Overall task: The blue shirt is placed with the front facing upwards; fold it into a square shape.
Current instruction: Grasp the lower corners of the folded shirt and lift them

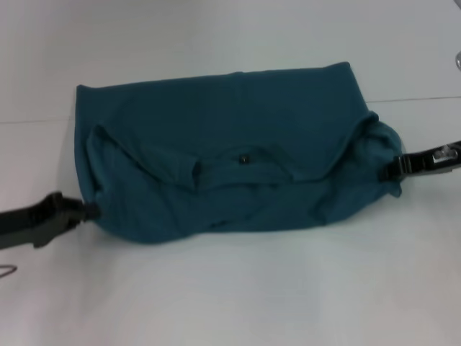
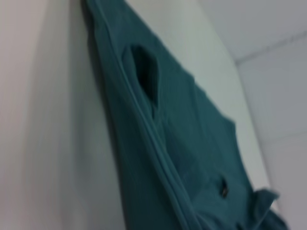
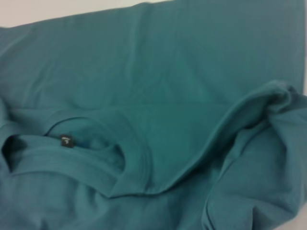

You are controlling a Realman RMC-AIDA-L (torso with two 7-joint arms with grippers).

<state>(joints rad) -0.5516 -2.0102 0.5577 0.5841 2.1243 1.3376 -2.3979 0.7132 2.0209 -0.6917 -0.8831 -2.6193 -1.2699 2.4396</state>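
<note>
The blue shirt (image 1: 216, 122) lies folded into a wide bundle in the middle of the white table (image 1: 238, 288). Its round collar (image 1: 248, 171) with a small black label (image 1: 243, 158) faces up near the centre. My left gripper (image 1: 91, 210) is at the bundle's near left corner, its narrow tip pinching the fabric. On the far right edge, my right gripper (image 1: 391, 169) holds the bunched sleeve. The left wrist view looks along the shirt (image 2: 182, 143) lying on the table. In the right wrist view the shirt (image 3: 182, 72) shows its collar (image 3: 129, 158) and label (image 3: 66, 141). Neither wrist view shows fingers.
A seam line (image 1: 425, 98) crosses the table behind the shirt. A small metal part (image 1: 458, 62) shows at the right edge, and a thin wire loop (image 1: 6, 271) at the lower left edge. Bare white table lies in front of the shirt.
</note>
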